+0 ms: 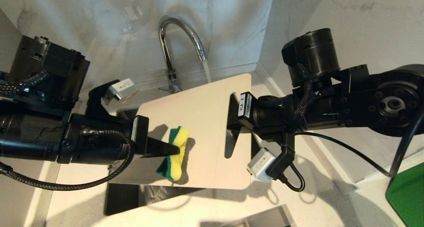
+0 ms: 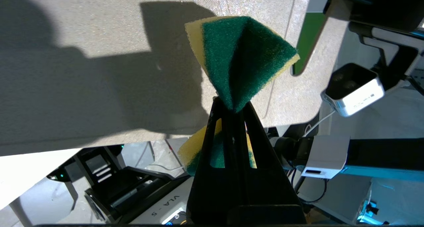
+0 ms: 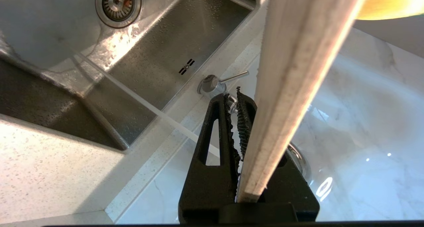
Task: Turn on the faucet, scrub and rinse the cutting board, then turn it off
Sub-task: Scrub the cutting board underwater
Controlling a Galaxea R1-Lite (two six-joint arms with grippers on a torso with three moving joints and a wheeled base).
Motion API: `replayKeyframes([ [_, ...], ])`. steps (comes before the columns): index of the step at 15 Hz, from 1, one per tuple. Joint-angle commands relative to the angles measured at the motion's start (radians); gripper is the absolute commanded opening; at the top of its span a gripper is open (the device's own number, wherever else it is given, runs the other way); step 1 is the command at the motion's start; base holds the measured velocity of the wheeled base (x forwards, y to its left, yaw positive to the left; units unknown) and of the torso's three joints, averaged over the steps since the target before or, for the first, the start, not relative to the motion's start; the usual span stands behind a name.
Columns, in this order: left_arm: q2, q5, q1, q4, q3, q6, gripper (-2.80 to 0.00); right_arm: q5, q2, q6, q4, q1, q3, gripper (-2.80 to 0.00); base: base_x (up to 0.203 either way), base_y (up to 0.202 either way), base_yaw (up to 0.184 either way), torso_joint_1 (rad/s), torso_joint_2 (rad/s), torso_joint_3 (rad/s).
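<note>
- The left gripper (image 1: pixel 177 150) reaches level from the left, its fingers pinched tight on the sponge (image 1: pixel 174 153), which meets the near half of the board's face.
- The right gripper (image 1: pixel 232 129) clamps the cutting board (image 1: pixel 205 121) at its slot end, holding it over the sink (image 3: pixel 159 58), long axis across.
- Beyond, the faucet (image 1: pixel 180 38) runs; its water falls near the board's far edge.

- left arm comes in level from the left side, wrist pointing toward the middle
- left gripper (image 1: pixel 177 150) is clamped tight, jaws pinched together on a sponge (image 1: pixel 174 154) squeezed at its waist
- right arm reaches in from the right, forearm roughly level
- right gripper (image 3: pixel 236 98) is pinched onto the edge of the cutting board (image 1: pixel 202 127), holding it up
</note>
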Motion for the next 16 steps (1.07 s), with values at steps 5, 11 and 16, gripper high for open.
replayKeyframes([
  [5,0.050,0.031,-0.031,0.001,0.025,-0.027,-2.80,0.002,-0.005,0.003,0.001,0.001,0.001,-2.80,0.000,0.000,0.000,0.000,0.00,0.000],
  [11,0.043,0.045,0.030,-0.060,0.142,-0.022,-2.80,0.002,-0.015,0.009,0.001,0.001,0.001,-2.80,0.000,0.000,0.000,0.000,0.00,0.000],
  [16,0.022,0.033,0.161,-0.122,0.261,0.024,-2.80,0.002,-0.016,0.024,-0.002,-0.001,0.001,-2.80,0.000,0.000,0.000,0.000,0.00,0.000],
])
